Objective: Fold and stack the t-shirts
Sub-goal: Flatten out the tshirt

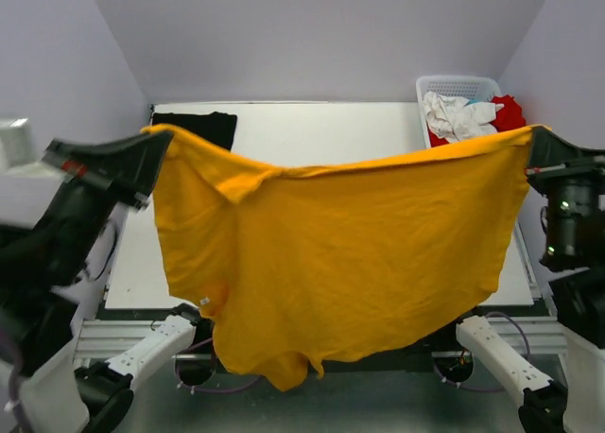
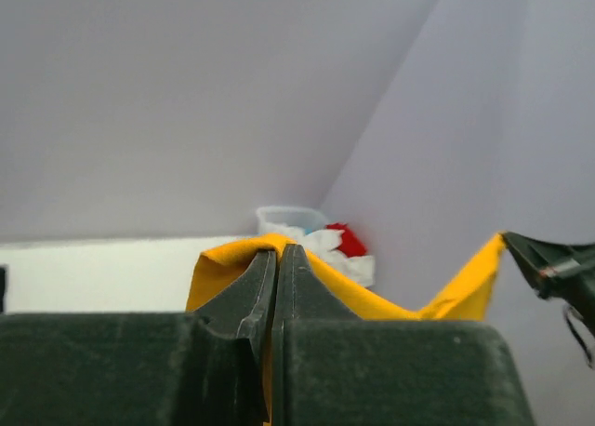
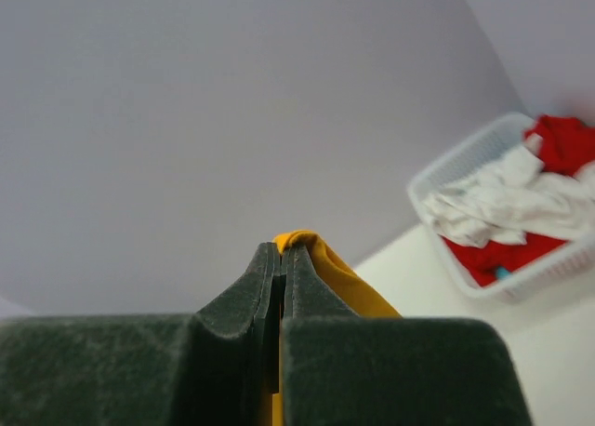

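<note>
A mustard orange-yellow t-shirt (image 1: 331,263) hangs spread wide in the air above the table, its lower part drooping past the near edge. My left gripper (image 1: 163,133) is shut on its upper left corner; the wrist view shows the cloth (image 2: 223,263) pinched between the closed jaws of that gripper (image 2: 279,251). On the upper right corner my right gripper (image 1: 531,132) is shut, with yellow cloth (image 3: 335,272) folded over that gripper's (image 3: 283,249) tips. A black t-shirt (image 1: 203,126) lies flat at the table's far left. White (image 1: 458,114) and red (image 1: 508,112) t-shirts lie in the basket.
A white plastic lattice basket (image 1: 458,81) stands at the table's far right corner, also seen from the right wrist (image 3: 465,277). The white table (image 1: 321,130) shows behind the hanging shirt. Grey walls close in on three sides.
</note>
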### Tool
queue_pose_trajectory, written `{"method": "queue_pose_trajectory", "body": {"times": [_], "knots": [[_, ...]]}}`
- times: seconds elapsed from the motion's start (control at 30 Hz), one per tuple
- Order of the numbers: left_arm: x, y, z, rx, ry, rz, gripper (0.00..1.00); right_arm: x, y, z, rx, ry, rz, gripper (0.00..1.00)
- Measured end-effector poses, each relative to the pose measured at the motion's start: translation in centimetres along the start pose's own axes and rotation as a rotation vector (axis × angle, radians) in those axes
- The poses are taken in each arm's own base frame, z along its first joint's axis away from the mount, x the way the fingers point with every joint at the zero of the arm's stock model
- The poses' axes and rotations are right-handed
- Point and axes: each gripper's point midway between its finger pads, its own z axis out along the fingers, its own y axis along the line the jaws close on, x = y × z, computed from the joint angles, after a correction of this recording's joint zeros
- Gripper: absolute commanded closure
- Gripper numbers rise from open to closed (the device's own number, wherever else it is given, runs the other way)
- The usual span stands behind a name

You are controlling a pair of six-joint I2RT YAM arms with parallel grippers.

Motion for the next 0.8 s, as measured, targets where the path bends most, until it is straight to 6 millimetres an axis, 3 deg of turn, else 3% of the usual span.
{"method": "queue_pose_trajectory", "body": {"times": [0.03,0.07,0.1,0.13,0.17,0.2,0.23,0.3,0.33,0.37,0.43,0.47,0.5,0.53,0.63,0.73,0.8], "knots": [[1.5,2.6,2.9,-0.092,0.032,0.004,1.0,1.4,-1.2,1.1,0.055,0.015,-0.021,0.99],[2.1,3.5,3.9,-0.125,0.045,0.006,1.0,3.2,-2.5,2.3,0.116,0.034,-0.049,0.99],[4.1,6.1,6.5,-0.207,0.09,0.012,1.0,5.4,-4.1,3.5,0.184,0.06,-0.081,0.99],[6.9,9.7,9.4,-0.315,0.143,0.025,1.0,7.8,-5.9,4.8,0.254,0.09,-0.118,0.99],[8.9,12.0,11.0,-0.38,0.182,0.035,1.0,10.5,-7.7,6.0,0.319,0.127,-0.159,0.99],[12.6,15.6,13.2,-0.459,0.26,0.045,1.0,13.4,-9.7,6.9,0.385,0.17,-0.204,0.99],[14.8,17.7,14.3,-0.498,0.306,0.049,1.0,16.3,-11.6,7.7,0.445,0.214,-0.247,0.99],[22.3,24.3,16.5,-0.615,0.463,0.042,0.89,22.7,-15.9,8.6,0.548,0.32,-0.337,0.94],[25.5,27.0,16.8,-0.662,0.534,0.035,0.74,25.6,-17.9,8.5,0.589,0.374,-0.379,0.91],[31.1,31.2,16.7,-0.735,0.665,0.02,0.58,28.3,-19.9,8.2,0.627,0.428,-0.419,0.86],[36.6,35.2,16.0,-0.803,0.793,0.0,0.3,32.2,-23.0,7.7,0.686,0.506,-0.475,0.6],[38.5,36.6,15.5,-0.828,0.848,-0.008,0.03,33.9,-24.5,7.8,0.718,0.536,-0.499,0.44],[40.5,37.8,15.1,-0.851,0.91,-0.019,0.02,35.2,-25.6,8.1,0.74,0.552,-0.509,0.32],[41.9,38.8,15.4,-0.864,0.947,-0.031,0.01,36.2,-26.4,8.3,0.762,0.569,-0.518,0.26],[44.6,41.1,16.7,-0.875,0.997,-0.052,0.01,38.6,-28.2,9.4,0.81,0.608,-0.543,0.18],[45.0,40.9,16.8,-0.86,1.013,-0.07,0.02,39.1,-28.3,10.1,0.813,0.611,-0.537,0.11],[44.5,40.3,17.0,-0.843,1.008,-0.081,0.02,38.9,-27.7,10.3,0.794,0.609,-0.516,0.0]]}}
